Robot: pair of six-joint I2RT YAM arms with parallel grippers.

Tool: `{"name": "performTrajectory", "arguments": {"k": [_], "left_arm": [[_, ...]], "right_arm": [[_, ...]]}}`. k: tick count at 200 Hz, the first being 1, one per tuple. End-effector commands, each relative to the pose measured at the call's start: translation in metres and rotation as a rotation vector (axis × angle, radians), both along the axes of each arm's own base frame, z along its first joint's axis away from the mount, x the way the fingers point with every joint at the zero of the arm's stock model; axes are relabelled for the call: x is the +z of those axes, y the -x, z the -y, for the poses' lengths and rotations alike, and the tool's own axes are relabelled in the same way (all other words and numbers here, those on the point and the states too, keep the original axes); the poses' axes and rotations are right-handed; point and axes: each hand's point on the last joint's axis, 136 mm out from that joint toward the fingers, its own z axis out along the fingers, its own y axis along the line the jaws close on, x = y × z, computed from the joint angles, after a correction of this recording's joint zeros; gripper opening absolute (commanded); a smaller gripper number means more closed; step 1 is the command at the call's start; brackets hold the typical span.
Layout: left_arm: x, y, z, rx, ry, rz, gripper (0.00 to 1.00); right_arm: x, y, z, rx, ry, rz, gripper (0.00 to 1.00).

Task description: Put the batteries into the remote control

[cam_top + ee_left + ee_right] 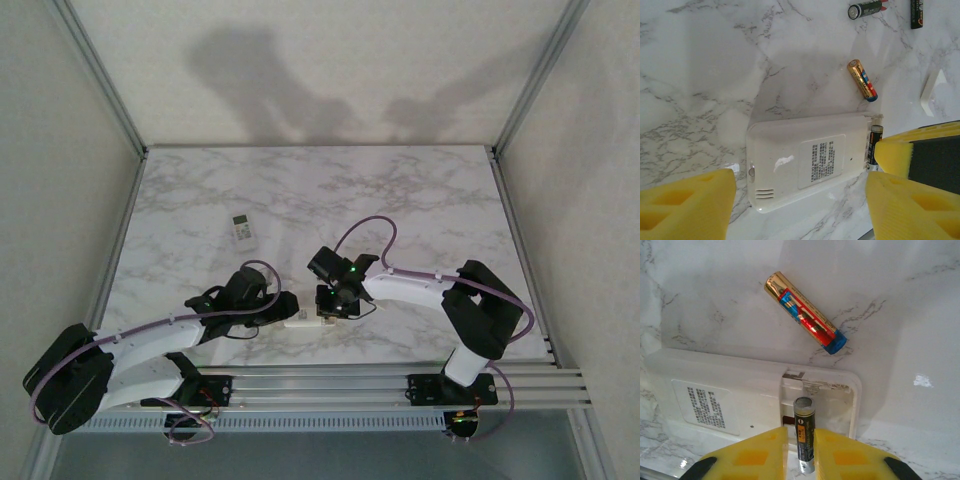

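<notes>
- Remote [790, 145] — face down on table [420, 190], battery bay [835, 405] open; may skid under pressure.
- Left gripper [801, 177] — jaws straddle remote's ends; actual clamping cannot be told.
- Right gripper [800, 432] — jaws hug dark battery [804, 415] in the bay; pinching or clear, cannot tell; it may spring out if half-seated.
- White cover [935, 90], gold battery [805, 310], spare dark battery [867, 9] — beside remote, obstructing nothing.

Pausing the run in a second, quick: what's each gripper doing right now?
Left gripper: open, straddling the white remote, not visibly clamping it.
Right gripper: slightly open, dark battery between its jaws.
</notes>
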Motion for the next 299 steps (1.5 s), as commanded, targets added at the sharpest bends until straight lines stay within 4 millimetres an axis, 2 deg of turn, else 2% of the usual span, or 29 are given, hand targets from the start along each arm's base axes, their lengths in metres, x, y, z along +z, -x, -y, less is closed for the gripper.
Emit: {"name": "performTrajectory", "arguments": {"k": [1,31,62,88,115,149,171,207,242,262,299], "left_arm": [[-0.004,0.0,0.0,0.011,-0.013,0.001,0.69],[-0.007,0.002,0.002,0.003,-0.018,-0.006,0.69],[-0.012,0.002,0.004,-0.004,-0.03,-0.009,0.69],[-0.015,0.003,0.004,-0.004,-0.04,-0.017,0.68],[-0.019,0.003,0.003,-0.002,-0.047,-0.018,0.68],[-0.021,0.005,0.006,-0.009,-0.04,-0.024,0.67],[-0.022,0.007,0.008,-0.017,-0.041,-0.026,0.66],[-0.024,0.008,0.008,-0.011,-0.04,-0.025,0.63],[-0.024,0.008,0.008,-0.01,-0.042,-0.022,0.63],[-0.024,0.008,0.008,-0.007,-0.042,-0.02,0.63],[-0.025,0.009,0.008,-0.01,-0.047,-0.023,0.62]], "right_arm": [[0.001,0.004,0.001,0.015,0.008,0.008,0.21],[0.001,0.005,0.008,0.011,0.028,0.016,0.2],[-0.007,0.004,0.013,0.026,0.073,0.018,0.21],[-0.012,0.008,0.013,0.024,0.08,-0.004,0.17],[-0.006,0.009,0.01,0.034,0.067,0.004,0.12],[-0.013,0.014,0.018,0.048,0.114,-0.004,0.16],[-0.015,0.021,0.015,0.07,0.115,-0.016,0.15],[0.006,0.015,0.011,0.062,0.071,0.038,0.14],[0.024,0.005,0.022,0.02,0.091,0.115,0.17],[0.018,0.003,0.026,0.0,0.093,0.11,0.18],[0.004,0.01,0.014,0.008,0.055,0.045,0.18]]}}
